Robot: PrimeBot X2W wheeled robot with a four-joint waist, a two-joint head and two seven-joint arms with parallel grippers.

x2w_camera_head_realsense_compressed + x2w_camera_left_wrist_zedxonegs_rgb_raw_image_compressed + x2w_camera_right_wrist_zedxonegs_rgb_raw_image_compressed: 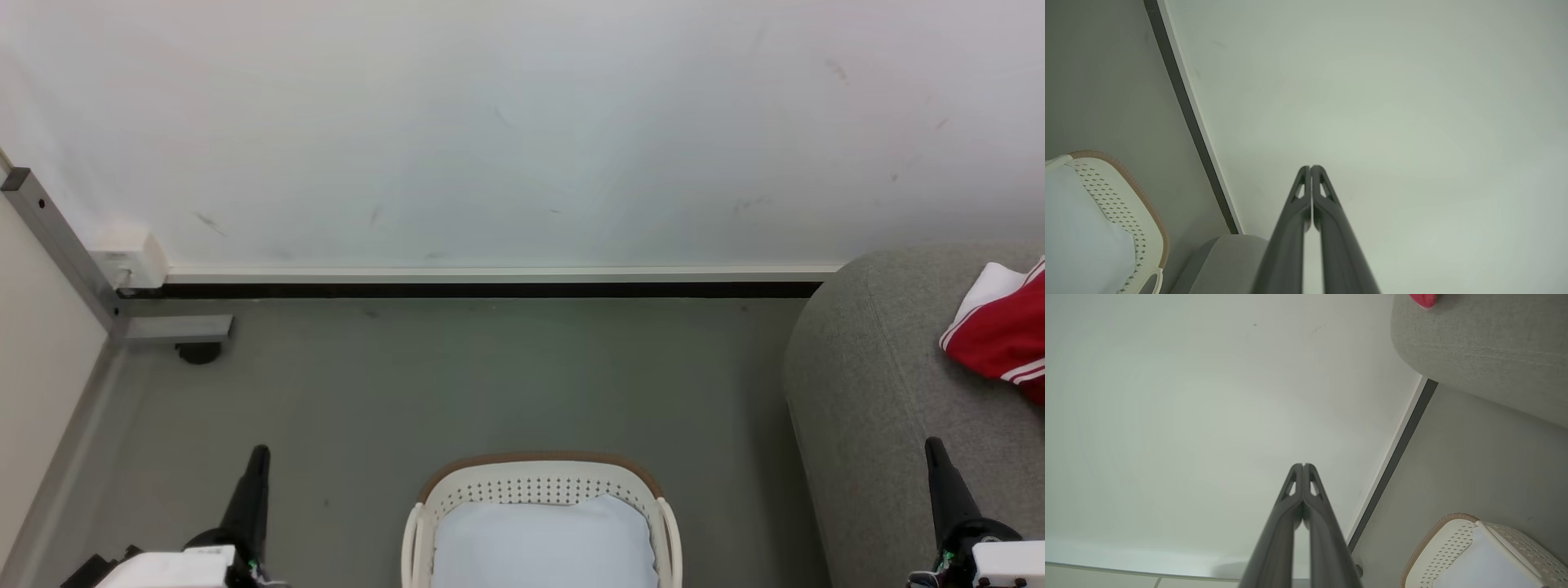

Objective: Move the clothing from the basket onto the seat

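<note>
Ahead and to the right of the right gripper [933, 447], on the grey sofa [865, 384]: red garment [1000, 335] with white double stripes and a white panel, crumpled near the rounded arm, partly cut off by the frame's edge. Judged delivered, given its resting place: out of the basket [535, 460], on the upholstery, touching neither pair of fingers.

Between the two grippers, nearer than their tips: cream basket with perforated wall and brown rim, standing on the grey floor [490, 384], holding just a plain pale cloth [543, 539] heaped close to the rim. Probably left inside on purpose, being no part of the job.

To the left of the basket, left gripper [260, 451], fingers pressed together, clamped on nothing, pointing toward the white wall [522, 122]. Same on the right: fingers closed tip to tip, empty, seen against the sofa's front. Seemingly parked well apart, clear of basket and garment alike, as at rest with the transfer apparently finished.

Beyond the fingertips, dark skirting strip [490, 290] along the wall's foot; far left of the left fingers, metal post [57, 245] and small white box [131, 257].

No brand, label or lettering legible anywhere: none on the garment's visible part, none on the basket, none on the grippers.
</note>
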